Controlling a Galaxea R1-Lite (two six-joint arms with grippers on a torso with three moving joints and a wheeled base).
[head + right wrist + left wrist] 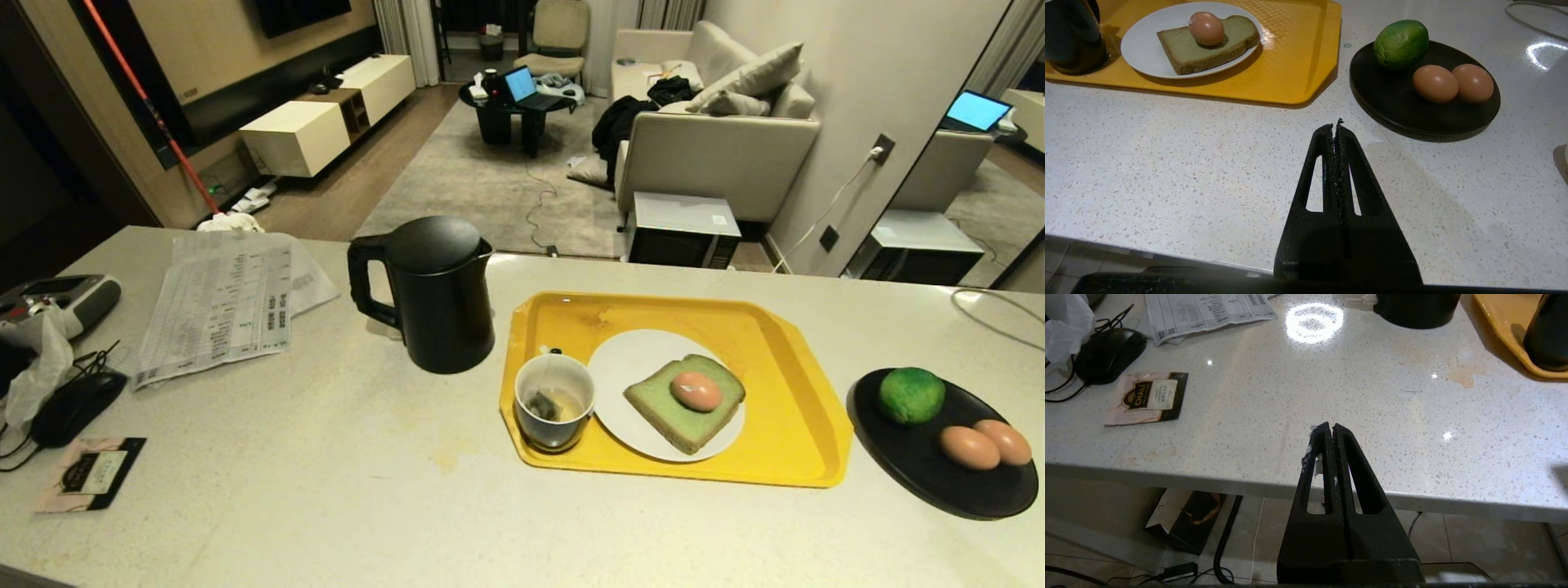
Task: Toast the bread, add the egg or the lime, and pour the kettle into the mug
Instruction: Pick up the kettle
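Your egg (696, 391) already sits on the bread (684, 402), and the mug (554, 401) holds a teabag; whether water is in, you cannot tell. Both grippers, left (1330, 427) and right (1334, 126), hang by the desk (326, 474) edge, fingers pressed together, empty.

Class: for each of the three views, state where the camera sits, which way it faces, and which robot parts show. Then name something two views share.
Head view: high, facing forward and down over the counter; no arm shows.
Left wrist view: behind the shut left gripper, facing the counter's near edge.
Right wrist view: behind the shut right gripper, facing the black plate.
Shared: head and right wrist both show the lime.
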